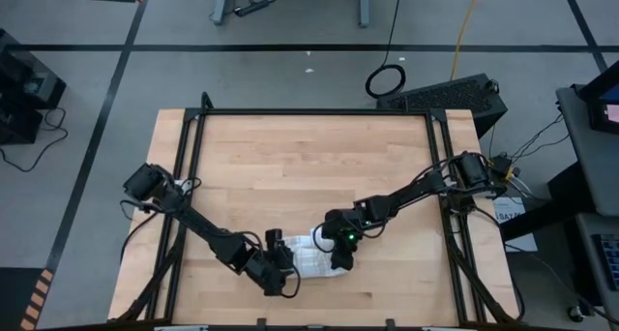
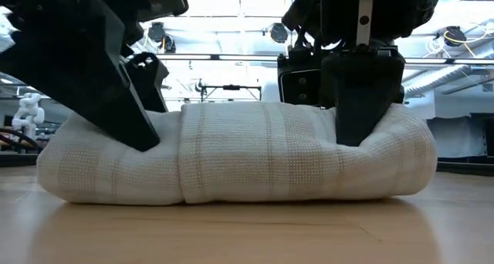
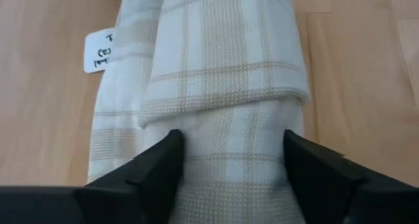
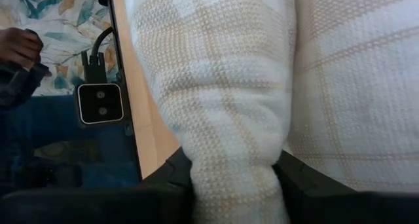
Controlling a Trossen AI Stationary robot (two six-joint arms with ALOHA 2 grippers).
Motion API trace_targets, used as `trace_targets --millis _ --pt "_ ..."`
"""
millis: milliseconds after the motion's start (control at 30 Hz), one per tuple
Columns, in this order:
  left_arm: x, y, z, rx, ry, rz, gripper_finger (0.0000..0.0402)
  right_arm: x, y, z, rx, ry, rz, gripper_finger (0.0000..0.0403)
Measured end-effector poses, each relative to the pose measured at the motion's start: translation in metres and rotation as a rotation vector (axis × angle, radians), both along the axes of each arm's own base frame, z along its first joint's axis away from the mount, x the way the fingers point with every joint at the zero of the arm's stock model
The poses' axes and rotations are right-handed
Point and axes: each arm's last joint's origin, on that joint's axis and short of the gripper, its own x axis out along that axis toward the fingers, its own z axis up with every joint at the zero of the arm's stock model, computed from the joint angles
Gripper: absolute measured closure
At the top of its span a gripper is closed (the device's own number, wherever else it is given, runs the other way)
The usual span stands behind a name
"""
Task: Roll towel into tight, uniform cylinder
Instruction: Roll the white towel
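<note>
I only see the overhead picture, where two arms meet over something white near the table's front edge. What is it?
Observer: A towel, rolled into a fat roll lying on the table.
Operator: Are the arms holding it?
Observer: The right gripper pinches a fold of it between its fingers.
Operator: And the left one?
Observer: The left gripper has a finger on either side of one end of the roll, against the cloth.
</note>
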Motion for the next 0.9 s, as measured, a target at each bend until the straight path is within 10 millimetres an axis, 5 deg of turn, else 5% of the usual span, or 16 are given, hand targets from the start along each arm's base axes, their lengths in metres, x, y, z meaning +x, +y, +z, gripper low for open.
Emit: trace_targets --millis 200,400,700,900 --pt "0.001 0.006 -0.005 -0.029 0.007 0.001 0.0243 0.0 -0.001 0.0 0.011 0.016 -0.02 0.0284" --pt "0.004 0.013 -0.006 -0.041 0.014 0.014 0.0353 -0.001 -0.001 0.008 0.003 -0.01 -0.011 0.0212" --pt "0.01 0.022 -0.006 -0.089 0.041 0.016 0.0353 -0.024 -0.008 0.048 -0.191 -0.091 0.068 0.0076" --pt "0.012 0.025 -0.007 -0.127 0.057 0.034 0.0353 -0.053 0.009 0.077 -0.444 -0.172 0.136 0.0043"
